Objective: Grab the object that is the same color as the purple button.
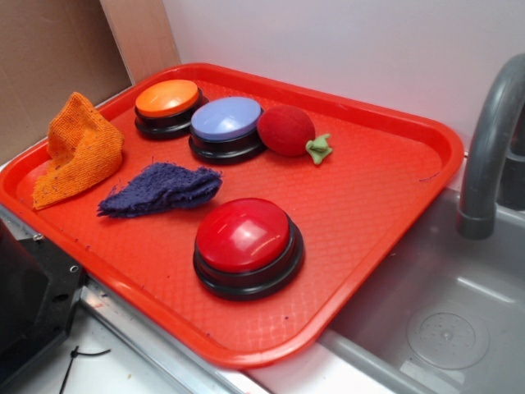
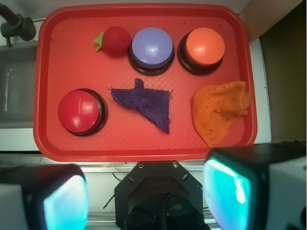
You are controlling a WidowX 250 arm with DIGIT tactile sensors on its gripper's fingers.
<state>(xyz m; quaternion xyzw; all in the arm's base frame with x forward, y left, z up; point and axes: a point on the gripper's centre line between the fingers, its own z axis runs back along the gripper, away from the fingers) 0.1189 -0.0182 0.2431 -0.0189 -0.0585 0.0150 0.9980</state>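
Big red tray (image 1: 394, 176) holds everything: red button (image 1: 246, 242) near the front edge, orange knit cloth (image 1: 78, 148) w/ one side propped on the rim, purple button (image 1: 226, 123) btwn the orange button (image 1: 168, 103) and a red plush fruit (image 1: 287, 130). No readable text anywhere. The purple cloth (image 2: 146, 103) is dark, fuzzy, ragged-edged, lying flat mid-tray, just in front of the purple button. Gripper (image 2: 146, 191) hangs well above, off the tray's front edge, fingers (image 2: 230, 191) spread wide, holding nothing.

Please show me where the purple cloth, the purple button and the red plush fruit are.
purple cloth (image 2: 146, 103): wrist view, middle of the fabric.
purple button (image 1: 226, 118): exterior view, top of the dome.
red plush fruit (image 1: 285, 130): exterior view, its red body.
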